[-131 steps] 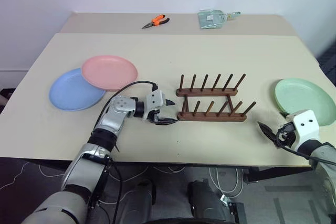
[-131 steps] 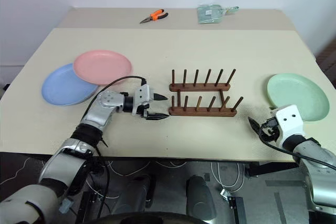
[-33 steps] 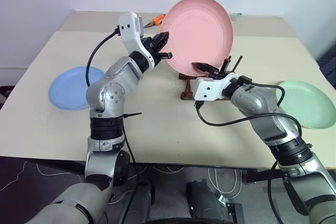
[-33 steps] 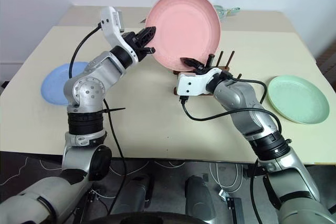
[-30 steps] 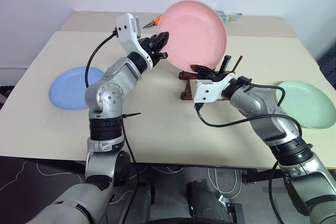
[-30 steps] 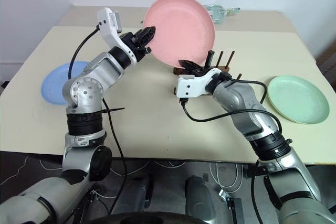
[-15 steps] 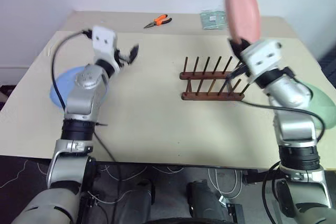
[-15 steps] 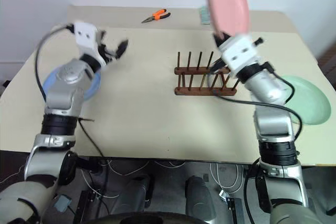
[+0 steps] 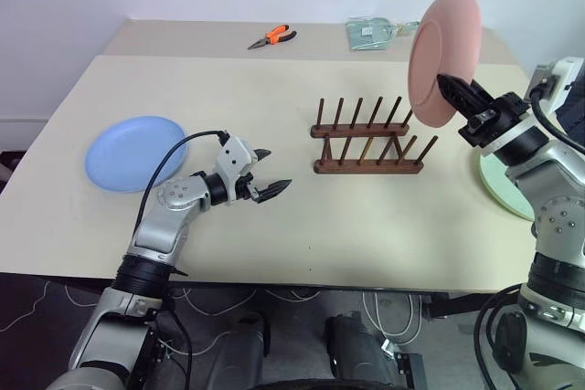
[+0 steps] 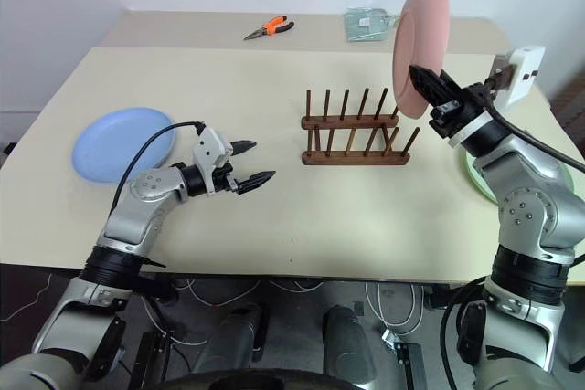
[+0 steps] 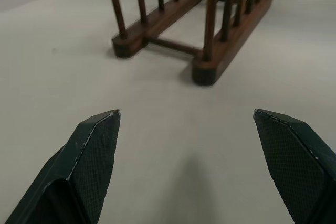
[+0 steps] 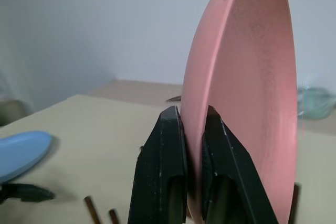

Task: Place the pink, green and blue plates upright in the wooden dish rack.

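Observation:
The pink plate [image 9: 445,54] is held upright in the air, above and to the right of the wooden dish rack [image 9: 367,143], and my right gripper [image 9: 443,81] is shut on its lower rim; the grip shows close up in the right wrist view [image 12: 192,115]. My left gripper [image 9: 274,169] hovers low over the table, left of the rack, open and empty, pointing at the rack [image 11: 195,24]. Far left on the table, the blue plate [image 9: 135,151] lies flat. At the right edge lies the green plate [image 9: 500,191], partly hidden by my right arm.
Orange pliers [image 9: 271,37] and a clear greenish object [image 9: 370,32] lie at the back of the table. Bare tabletop [image 9: 302,226] stretches between my left gripper and the front edge.
My left gripper let go of the pink plate, opened and came down low over the table left of the rack. My right gripper carried the plate to the right and rolled it.

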